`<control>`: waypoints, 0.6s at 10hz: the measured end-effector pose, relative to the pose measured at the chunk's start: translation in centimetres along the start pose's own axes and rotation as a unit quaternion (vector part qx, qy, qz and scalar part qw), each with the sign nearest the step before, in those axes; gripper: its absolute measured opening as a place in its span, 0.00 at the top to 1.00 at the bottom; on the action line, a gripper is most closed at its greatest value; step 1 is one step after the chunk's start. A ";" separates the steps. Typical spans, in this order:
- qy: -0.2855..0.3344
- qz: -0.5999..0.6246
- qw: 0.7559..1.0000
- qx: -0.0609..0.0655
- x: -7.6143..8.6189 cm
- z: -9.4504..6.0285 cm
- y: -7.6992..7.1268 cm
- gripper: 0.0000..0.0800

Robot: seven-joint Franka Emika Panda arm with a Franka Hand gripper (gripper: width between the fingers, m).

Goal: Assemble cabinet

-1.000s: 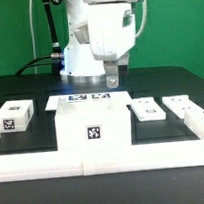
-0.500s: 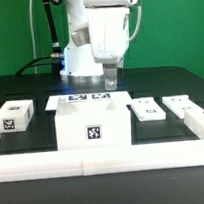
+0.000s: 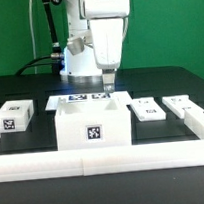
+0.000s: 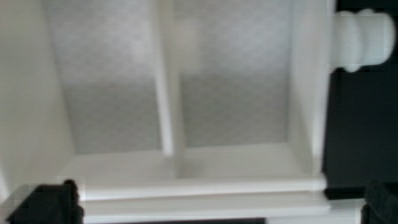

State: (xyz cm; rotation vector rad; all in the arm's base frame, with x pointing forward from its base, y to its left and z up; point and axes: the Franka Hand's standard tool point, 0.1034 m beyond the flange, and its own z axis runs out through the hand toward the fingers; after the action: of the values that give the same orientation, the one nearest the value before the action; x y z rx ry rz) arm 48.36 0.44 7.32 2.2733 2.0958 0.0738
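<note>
Fingers (image 4: 48,203) of the gripper (image 3: 108,82) stand spread wide, holding nothing. Since a second ago the hand has turned and shifted toward the exterior view's left. Below the fingers, untouched, the cabinet (image 3: 92,125) sits midway along the white frame's front rail.

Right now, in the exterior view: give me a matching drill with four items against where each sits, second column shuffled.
Items:
1. cabinet body
2. small tagged block
3. pair of flat panels
4. tool

Places:
A. exterior view's right
B. in the air, above the rest
C. centre, tag facing the camera
D. exterior view's left

Pairs: 1-C, 2-D, 3-A, 4-B.
</note>
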 end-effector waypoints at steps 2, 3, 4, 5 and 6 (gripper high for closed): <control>0.003 0.002 1.000 -0.001 -0.2 0.7 -2.1 0.00; 0.003 0.003 1.000 0.002 -0.4 1.1 -3.1 0.00; 0.004 0.004 1.000 0.006 -0.5 1.5 -3.9 0.00; 0.005 0.006 1.000 0.008 -0.7 2.0 -4.7 0.00; 0.006 0.008 1.000 0.013 -0.7 2.7 -5.3 0.00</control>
State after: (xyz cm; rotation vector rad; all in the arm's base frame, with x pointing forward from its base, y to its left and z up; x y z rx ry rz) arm 43.22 0.12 4.26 2.3092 2.0979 0.0616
